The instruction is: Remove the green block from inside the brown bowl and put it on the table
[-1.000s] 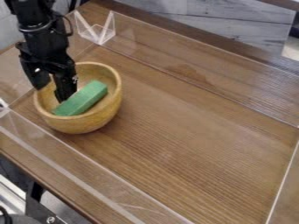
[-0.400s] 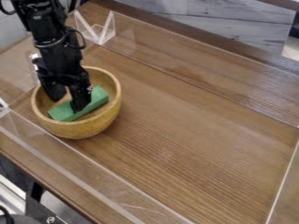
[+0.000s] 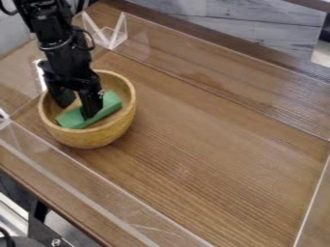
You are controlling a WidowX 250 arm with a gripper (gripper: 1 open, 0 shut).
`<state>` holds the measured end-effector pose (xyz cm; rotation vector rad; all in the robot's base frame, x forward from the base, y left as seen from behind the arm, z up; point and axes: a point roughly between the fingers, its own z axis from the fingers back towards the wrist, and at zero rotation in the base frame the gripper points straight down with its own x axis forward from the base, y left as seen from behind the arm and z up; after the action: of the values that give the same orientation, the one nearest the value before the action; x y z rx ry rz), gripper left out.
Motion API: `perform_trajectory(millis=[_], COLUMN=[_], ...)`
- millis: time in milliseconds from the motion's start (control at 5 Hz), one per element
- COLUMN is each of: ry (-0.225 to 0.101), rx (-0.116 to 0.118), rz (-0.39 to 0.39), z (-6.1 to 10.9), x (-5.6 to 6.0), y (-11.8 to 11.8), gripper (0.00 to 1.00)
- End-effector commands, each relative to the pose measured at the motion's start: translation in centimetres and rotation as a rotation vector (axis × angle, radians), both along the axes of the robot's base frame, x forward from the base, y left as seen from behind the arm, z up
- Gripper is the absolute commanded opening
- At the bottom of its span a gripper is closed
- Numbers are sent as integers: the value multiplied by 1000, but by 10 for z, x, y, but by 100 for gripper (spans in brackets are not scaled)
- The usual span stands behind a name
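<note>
The brown bowl (image 3: 114, 126) sits on the table (image 3: 219, 135) at the left. Inside it lies the green block (image 3: 99, 110), partly covered by the black gripper (image 3: 77, 106). That gripper points straight down into the bowl, open, with one finger on each side of the block's near end. I cannot tell whether the fingertips touch the block. The block's far end shows to the right of the fingers.
Clear plastic walls (image 3: 77, 193) run along the table's front and left edges, with another clear panel (image 3: 116, 29) at the back. The black arm (image 3: 52, 34) rises above the bowl at the top left.
The gripper has moved right and down into the bowl, from beside the block's left end to astride it. It stays open. The block has moved slightly.
</note>
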<state>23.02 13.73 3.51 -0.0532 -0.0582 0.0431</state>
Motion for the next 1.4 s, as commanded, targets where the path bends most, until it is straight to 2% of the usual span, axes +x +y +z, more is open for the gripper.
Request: perform_trajectory(millis=[0, 400, 600, 800, 1200], ry=[9, 21, 28, 42, 84], rx=[-6, -21, -30, -43, -84], rz=[1, 6, 10, 17, 37], z=[-18, -37, -35, -33, -28], x=[4, 8, 8, 6, 1], y=[-1, -4, -6, -9, -18], gripper=[100, 100, 0, 0, 0])
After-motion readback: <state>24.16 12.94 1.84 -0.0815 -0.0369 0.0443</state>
